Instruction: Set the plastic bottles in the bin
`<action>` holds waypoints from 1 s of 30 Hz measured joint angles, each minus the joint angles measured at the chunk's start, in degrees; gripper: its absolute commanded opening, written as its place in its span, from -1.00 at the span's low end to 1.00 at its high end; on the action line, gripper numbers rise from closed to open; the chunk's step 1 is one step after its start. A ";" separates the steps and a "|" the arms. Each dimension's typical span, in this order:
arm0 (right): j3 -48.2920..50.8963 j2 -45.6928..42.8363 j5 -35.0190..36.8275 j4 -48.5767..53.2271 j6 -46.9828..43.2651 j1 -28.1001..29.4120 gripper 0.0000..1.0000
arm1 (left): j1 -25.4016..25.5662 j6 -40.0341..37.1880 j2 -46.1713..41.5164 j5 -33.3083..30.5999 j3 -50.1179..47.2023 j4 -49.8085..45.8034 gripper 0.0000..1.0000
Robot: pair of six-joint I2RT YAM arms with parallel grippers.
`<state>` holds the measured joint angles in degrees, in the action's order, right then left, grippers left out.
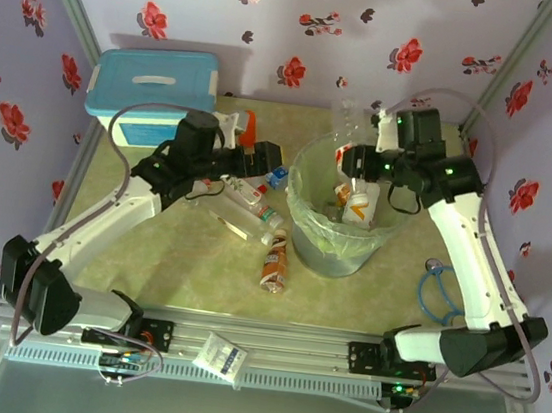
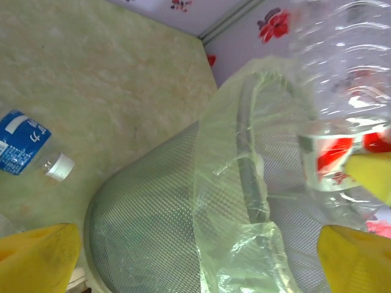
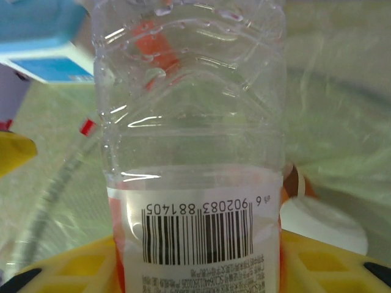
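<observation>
The right tool (image 1: 354,161), pinching a clear ribbed bottle (image 1: 347,125) with a red-and-white label above the far rim of the bin (image 1: 335,259), seems ready to drop it by spreading its fingers, while the left tool (image 1: 265,160) hangs spread near other bottles (image 1: 254,219) on the desk (image 1: 150,251).

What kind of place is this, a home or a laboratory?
Likely a staged robot test booth: flowered wall panels enclose the table, two arms are bolted to a metal rail, bottles lie beside a bin.
</observation>
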<state>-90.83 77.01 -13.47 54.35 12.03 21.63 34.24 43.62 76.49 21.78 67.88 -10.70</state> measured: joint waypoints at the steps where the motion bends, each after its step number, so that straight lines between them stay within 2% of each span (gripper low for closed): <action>1: 1.11 0.00 -0.02 0.22 0.04 0.50 0.00 | 0.35 -0.22 0.35 -0.24 0.11 -0.20 0.97; 4: 3.48 -0.66 0.07 -0.94 0.35 2.49 0.03 | 0.94 -0.68 1.29 -0.70 0.24 -0.68 0.97; 7: 5.97 -2.84 0.22 -1.79 0.96 3.65 0.24 | 1.09 -0.79 2.14 -0.87 0.50 -0.76 0.97; 10: 6.84 -4.20 0.24 -0.55 1.42 3.93 0.54 | 1.20 -0.96 3.19 -1.20 1.42 -0.96 0.97; 14: 5.66 -4.35 0.52 2.64 0.24 3.93 0.66 | 1.42 -1.22 3.93 -1.31 2.34 -0.96 0.97; 17: 2.19 -4.37 1.75 4.96 -0.90 3.54 0.58 | 1.66 -1.46 4.04 -1.31 2.56 -0.94 0.97; 22: -2.10 -3.65 3.28 5.35 -1.95 1.46 0.24 | 1.97 -1.62 4.26 -1.38 2.58 -0.92 0.96; 25: -2.25 -0.94 2.89 5.33 -2.19 1.49 0.09 | 2.43 -1.62 4.70 -1.49 2.60 -0.79 0.96; 30: 0.98 4.52 2.82 2.95 -1.88 3.56 -0.04 | 3.30 -1.60 6.14 -1.49 2.60 -0.44 0.96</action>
<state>-89.84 81.54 -10.66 57.30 10.15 25.19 37.54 42.02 82.63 20.29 70.48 -11.14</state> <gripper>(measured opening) 0.503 0.983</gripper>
